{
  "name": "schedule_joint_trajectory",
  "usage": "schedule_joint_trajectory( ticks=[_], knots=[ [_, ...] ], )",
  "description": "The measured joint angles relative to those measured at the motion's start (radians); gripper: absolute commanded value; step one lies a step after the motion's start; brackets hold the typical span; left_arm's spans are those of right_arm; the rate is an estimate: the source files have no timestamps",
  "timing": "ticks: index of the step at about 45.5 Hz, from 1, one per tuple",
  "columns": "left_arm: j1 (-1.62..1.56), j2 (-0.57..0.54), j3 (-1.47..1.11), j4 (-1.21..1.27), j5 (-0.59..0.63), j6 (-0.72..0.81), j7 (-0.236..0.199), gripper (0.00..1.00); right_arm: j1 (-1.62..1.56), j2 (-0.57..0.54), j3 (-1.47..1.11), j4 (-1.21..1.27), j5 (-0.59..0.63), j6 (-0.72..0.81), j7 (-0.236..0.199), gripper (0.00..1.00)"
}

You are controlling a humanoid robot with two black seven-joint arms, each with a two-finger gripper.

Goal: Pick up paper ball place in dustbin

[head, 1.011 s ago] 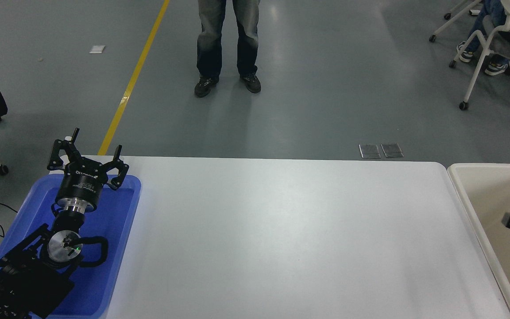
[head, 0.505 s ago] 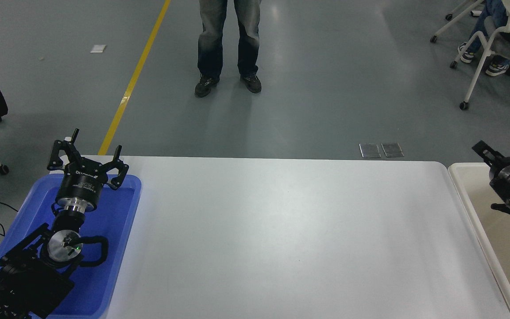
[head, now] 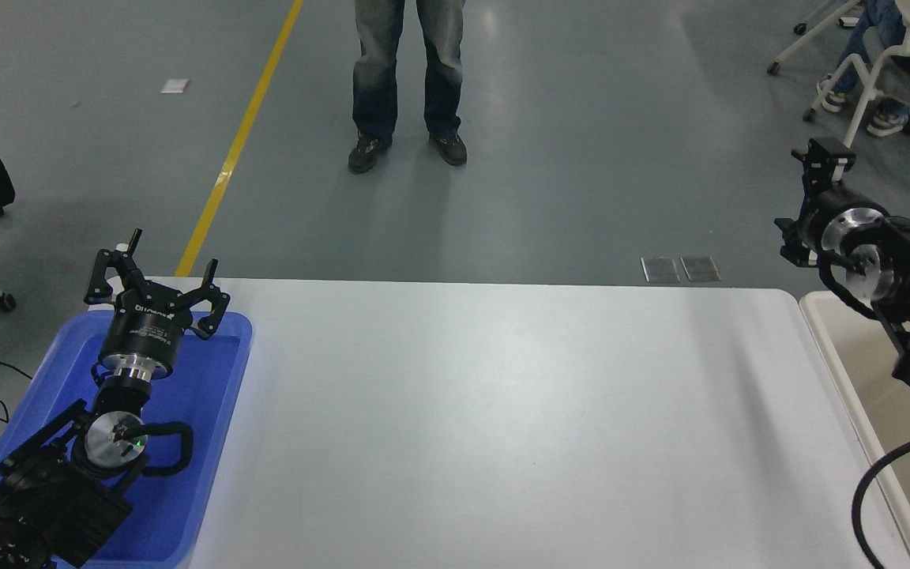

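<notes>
Status: right arm has come up out of the dustbin in the last second. It was low inside the bin, now it hangs above the bin's far left corner, wrist high over the bench's far right corner. I read that as a retreat after a drop, though I can't confirm it.

Right gripper points away from the camera, so I cannot tell whether its fingers are spread or closed. Nothing visible in it from here.

Paper ball: not in view anywhere. Not on the bench, not in the blue tray, not in the visible part of the bin (much of the bin floor is cut off by the frame edge or hidden behind the arm). My guess is it's in the bin and the task is done or nearly so.

Left gripper is parked over the far edge of the blue tray at the bench's left side, fingers spread, holding nothing.

Count:
- paper balls: 0 visible
- dustbins: 1
- blue trays: 1
- arms: 2
- people: one standing beyond the bench's far edge, one seated far right.
</notes>
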Motion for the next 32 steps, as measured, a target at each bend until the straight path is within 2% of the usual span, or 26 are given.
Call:
schedule_joint_trajectory(
  ticks=[13, 20, 32],
  knots=[
    [0.0, 0.0, 0.0, 0.0, 0.0, 0.0, 0.0, 1.0, -0.137, 0.006, 0.192, 0.112, -0.001, 0.018, 0.182, 1.0],
    [0.0, 0.0, 0.0, 0.0, 0.0, 0.0, 0.0, 1.0, -0.217, 0.023, 0.27, 0.142, -0.001, 0.05, 0.233, 1.0],
    [0.0, 0.0, 0.0, 0.0, 0.0, 0.0, 0.0, 1.0, -0.337, 0.062, 0.357, 0.169, -0.001, 0.124, 0.291, 1.0]
  ],
)
